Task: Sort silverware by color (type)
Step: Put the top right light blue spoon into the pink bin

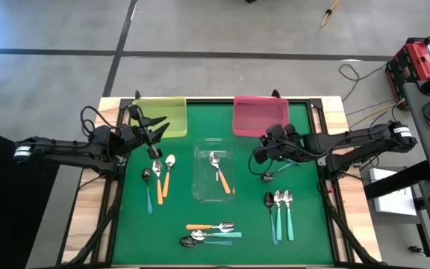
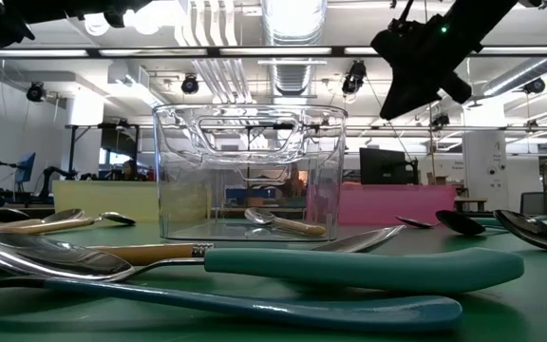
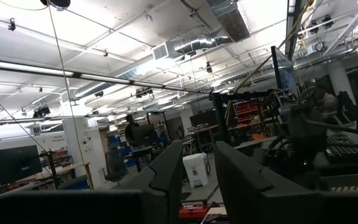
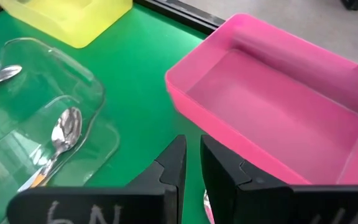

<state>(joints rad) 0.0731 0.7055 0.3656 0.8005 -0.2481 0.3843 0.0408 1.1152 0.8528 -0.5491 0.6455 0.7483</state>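
The silverware lies on the green mat (image 1: 304, 187). Three spoons (image 1: 161, 175) with orange or teal handles lie at the left, three teal ones (image 1: 278, 213) at the right, and several (image 1: 211, 232) near the front edge. One orange-handled spoon (image 1: 219, 170) lies in the clear tray (image 1: 200, 187). A single spoon (image 1: 269, 177) lies below my right gripper (image 1: 260, 155), which hovers beside the pink tray (image 4: 272, 106) with its fingers a narrow slit apart and nothing between them (image 4: 192, 149). My left gripper (image 1: 157, 131) is raised by the yellow tray (image 1: 163, 112), tipped upward, open and empty (image 3: 197, 174).
The yellow tray and the pink tray (image 1: 260, 116) stand along the far edge, with the clear tray (image 2: 250, 171) mid-table between the arms. Bare mat shows between the trays and right of the right spoon group. Cables lie on the floor past the table's right side.
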